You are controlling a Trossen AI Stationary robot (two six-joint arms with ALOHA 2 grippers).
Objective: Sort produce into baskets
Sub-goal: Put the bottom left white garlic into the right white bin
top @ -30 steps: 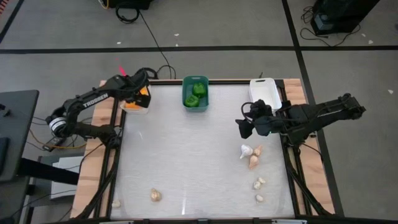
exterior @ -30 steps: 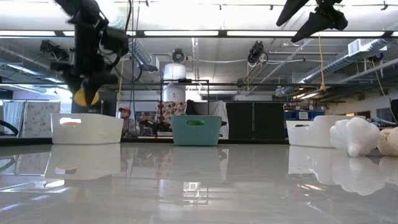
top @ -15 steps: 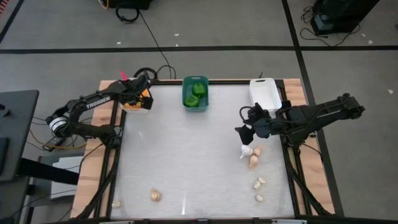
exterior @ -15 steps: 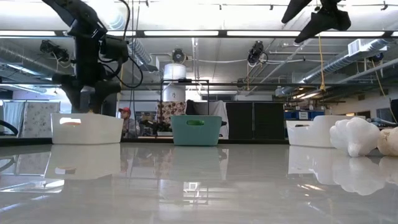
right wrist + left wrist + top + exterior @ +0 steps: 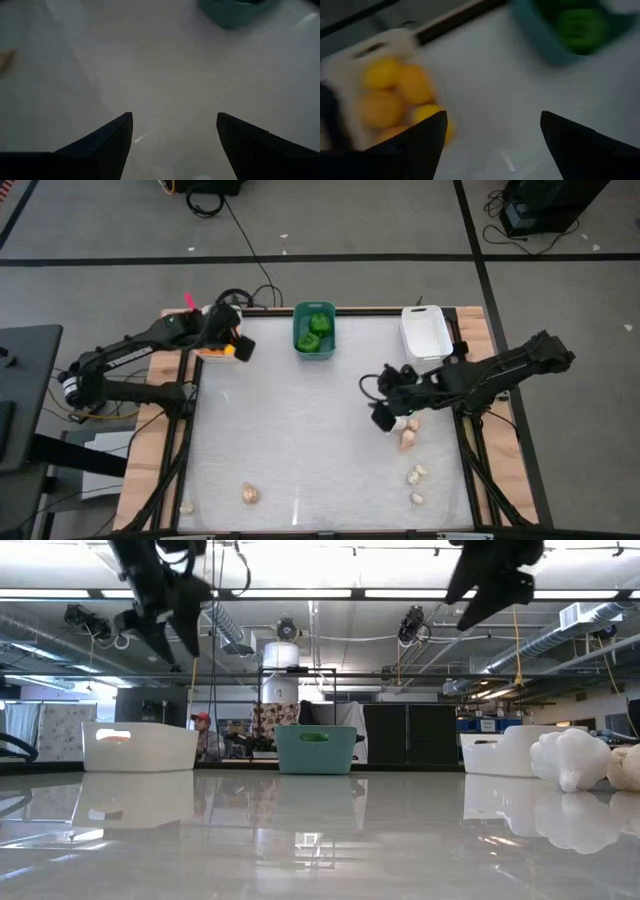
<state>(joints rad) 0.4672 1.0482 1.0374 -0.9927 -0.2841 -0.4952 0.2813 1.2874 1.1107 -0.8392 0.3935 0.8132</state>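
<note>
My left gripper (image 5: 241,347) hangs open and empty just beside the left white basket (image 5: 207,352), which holds several orange and yellow fruits (image 5: 395,100). The teal basket (image 5: 314,330) at the far middle holds green peppers (image 5: 576,26). My right gripper (image 5: 381,416) is open above the table, next to a whitish garlic bulb (image 5: 401,423) and a beige one (image 5: 408,441) lying on the table. More bulbs lie at the near right (image 5: 417,474) and near left (image 5: 250,493). The right white basket (image 5: 425,332) stands at the far right.
Both grippers hang high above the table in the low view, left (image 5: 165,615) and right (image 5: 490,585). A small bulb (image 5: 187,506) lies at the near left corner and another (image 5: 416,498) at the near right. The wooden table frame (image 5: 150,430) borders the white surface.
My left gripper, holding a yellow fruit a second ago, lowered it into the left white basket, opened and let go. It then rose and swung away toward the table's middle. My right gripper has come down and toward the near edge, over the whitish bulb.
</note>
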